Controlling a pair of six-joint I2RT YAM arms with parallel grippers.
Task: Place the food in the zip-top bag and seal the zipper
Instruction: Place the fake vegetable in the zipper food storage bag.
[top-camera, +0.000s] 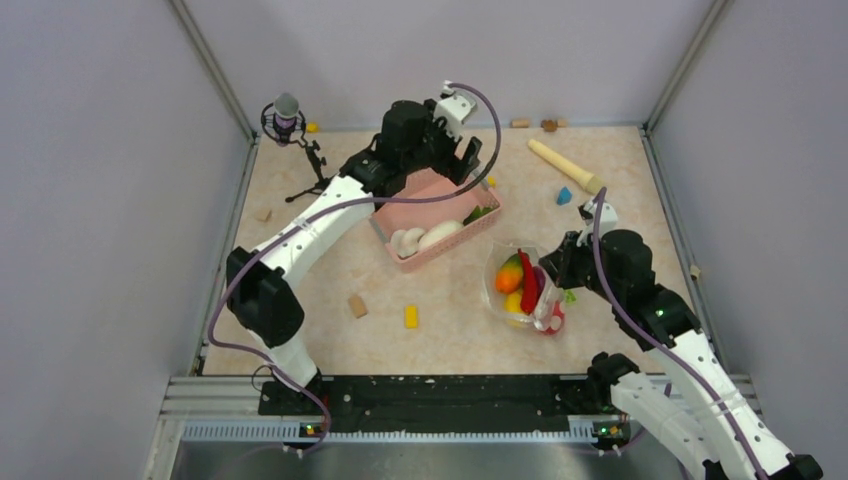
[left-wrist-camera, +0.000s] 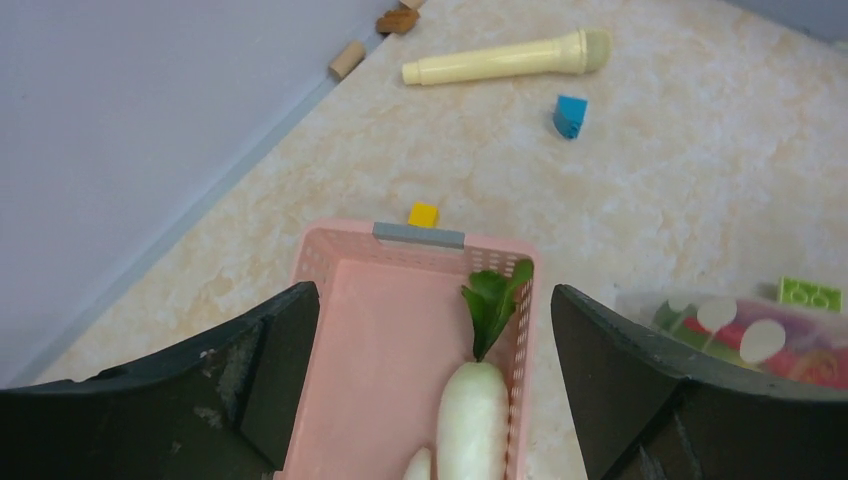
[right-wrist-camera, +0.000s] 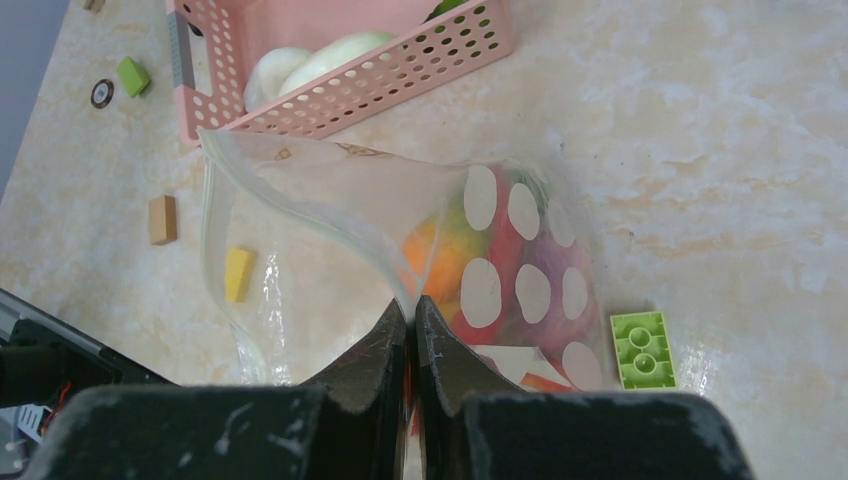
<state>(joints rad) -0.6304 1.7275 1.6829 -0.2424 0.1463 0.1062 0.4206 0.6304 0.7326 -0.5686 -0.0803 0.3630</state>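
Observation:
The zip-top bag (top-camera: 520, 288) lies right of centre, its mouth held up and agape in the right wrist view (right-wrist-camera: 330, 230). Inside it are an orange-green mango (top-camera: 509, 274), a red chili (top-camera: 528, 283) and a yellow piece (top-camera: 514, 302). My right gripper (right-wrist-camera: 411, 305) is shut on the bag's edge by the zipper (right-wrist-camera: 300, 208). A white radish with green leaves (left-wrist-camera: 472, 425) and other white pieces (top-camera: 410, 241) lie in the pink basket (left-wrist-camera: 400, 240). My left gripper (left-wrist-camera: 435, 300) hangs open above the basket's far end, with nothing between its fingers.
A cream toy microphone (top-camera: 565, 166) and a blue block (top-camera: 564, 195) lie at the back right. A yellow block (top-camera: 411, 316) and a tan block (top-camera: 357, 306) sit in front of the basket. A green brick (right-wrist-camera: 642, 350) lies beside the bag. A microphone stand (top-camera: 287, 120) stands back left.

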